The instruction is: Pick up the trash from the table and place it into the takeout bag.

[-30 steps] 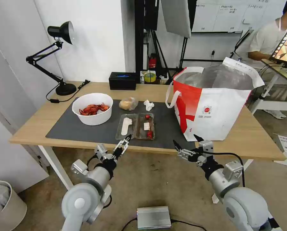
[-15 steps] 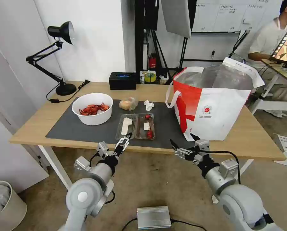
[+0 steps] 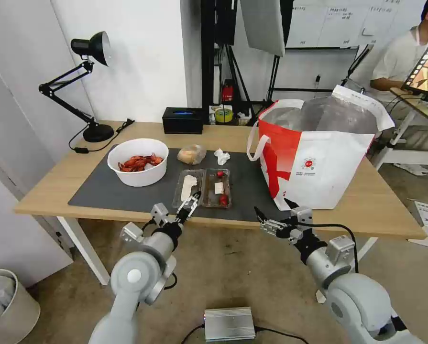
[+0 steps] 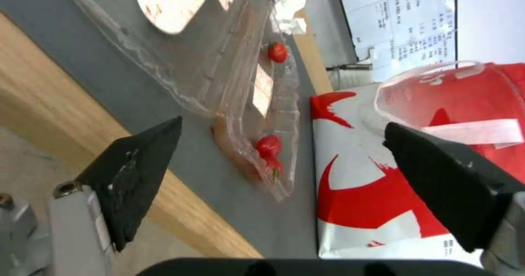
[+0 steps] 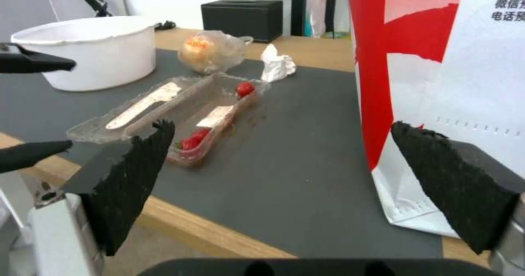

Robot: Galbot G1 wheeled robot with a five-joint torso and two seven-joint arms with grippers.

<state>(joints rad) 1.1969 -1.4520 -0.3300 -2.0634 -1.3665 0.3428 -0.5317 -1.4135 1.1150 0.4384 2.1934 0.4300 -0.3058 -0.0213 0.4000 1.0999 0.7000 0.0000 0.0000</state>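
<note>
looks like the reach-in step: left gripper [image 3: 191,203] wide open and empty at the plastic tray [image 3: 203,187], right gripper [image 3: 271,216] open too, next it needs a grab on the tray's rim

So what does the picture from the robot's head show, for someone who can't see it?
Two open robot end effectors, left and right, hover at the near edge of a wooden table. On its grey mat sit a bowl of crayfish shells, a clear plastic tray, a tissue and a red-and-white takeout bag.
</note>
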